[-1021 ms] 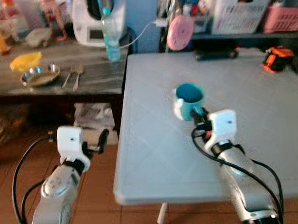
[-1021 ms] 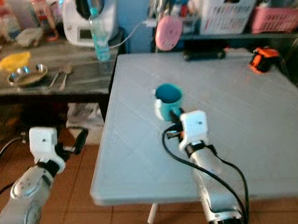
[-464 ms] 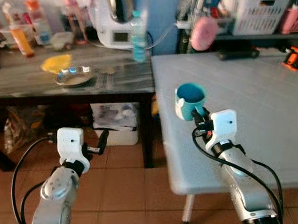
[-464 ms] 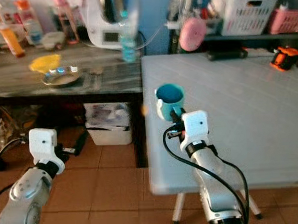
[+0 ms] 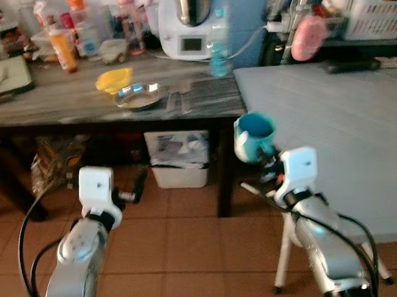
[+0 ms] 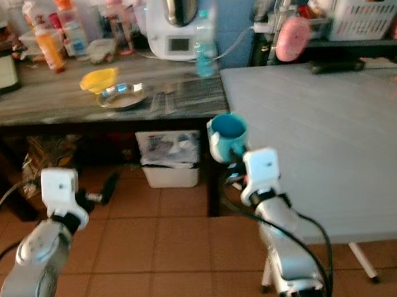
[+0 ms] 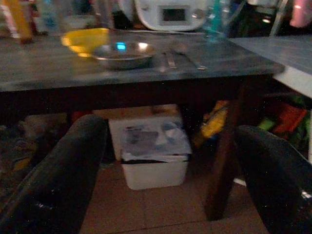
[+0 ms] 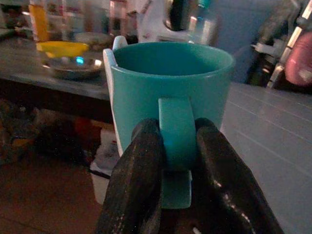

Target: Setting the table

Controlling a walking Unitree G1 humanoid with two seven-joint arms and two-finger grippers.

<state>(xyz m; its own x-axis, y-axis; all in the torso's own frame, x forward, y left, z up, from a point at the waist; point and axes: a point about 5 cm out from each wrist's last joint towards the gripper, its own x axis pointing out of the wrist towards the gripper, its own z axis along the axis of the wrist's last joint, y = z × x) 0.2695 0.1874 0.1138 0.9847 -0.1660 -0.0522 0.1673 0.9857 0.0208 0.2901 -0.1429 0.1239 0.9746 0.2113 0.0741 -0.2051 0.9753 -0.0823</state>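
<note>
1. Head views: right gripper (image 5: 269, 163) carries a teal mug (image 5: 253, 136) upright, mouth facing up, its long axis vertical. The mug hangs in the air near the left edge of the light grey table (image 5: 343, 121), between that table and the dark wooden counter (image 5: 83, 108), with the tiled floor (image 5: 184, 256) below. On the counter sit a yellow bowl (image 5: 114, 80), a metal plate (image 5: 138, 97) just beside it, some cutlery (image 5: 177, 100) to the plate's right, a white appliance (image 5: 192, 29), a water bottle (image 5: 219, 54) and an orange bottle (image 5: 64, 51). A white bin (image 5: 179, 159) stands under the counter. The scene is somewhat blurred.

2. Left arm in the head views: left gripper (image 5: 135, 190) hangs low in front of the counter, over the floor, holding nothing.

3. Left wrist view: the two black fingers (image 7: 63, 165) stand wide apart with nothing between them. Beyond them lie the counter edge, the metal plate (image 7: 122, 52), the yellow bowl (image 7: 85, 40), the cutlery (image 7: 178, 56) and the bin (image 7: 153, 156) underneath.

4. Right wrist view: the fingers (image 8: 139, 180) are closed on the mug's handle (image 8: 176, 131), one on each side. The handle runs vertically and points back toward the wrist; the open rim faces upward. Behind the mug (image 8: 170, 87) are the counter with the plate and bowl on one side and the grey table (image 8: 273, 126) on the other.
</note>
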